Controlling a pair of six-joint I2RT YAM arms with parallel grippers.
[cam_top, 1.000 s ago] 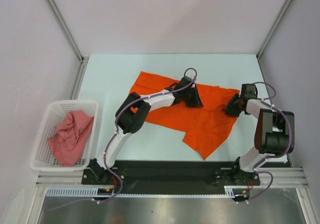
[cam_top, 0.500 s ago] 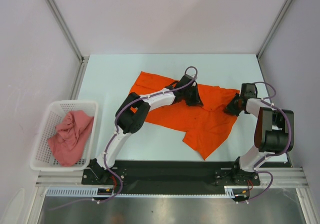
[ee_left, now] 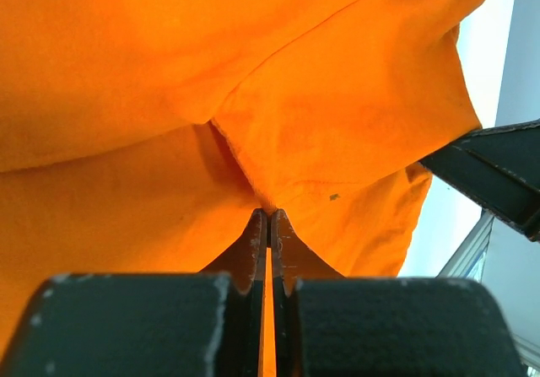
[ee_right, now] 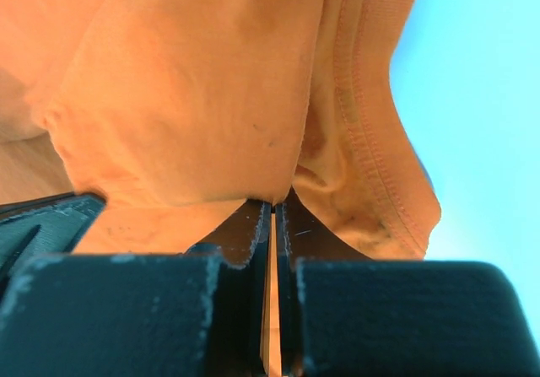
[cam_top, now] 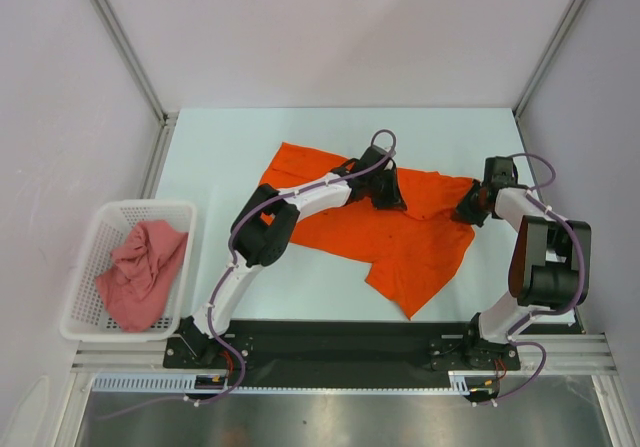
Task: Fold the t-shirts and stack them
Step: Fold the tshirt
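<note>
In the middle of the orange shirt, the left gripper is pinched tight on a raised ridge of cloth. The right gripper is clamped on a fold just inside the hemmed edge at the shirt's right side. The shirt lies spread but rumpled across the middle of the table, while the pink shirt sits bunched in the basket at the left. Both pinches look thin, so an uneven pull could slip one free or drag the shirt askew, spoiling the fold.
</note>
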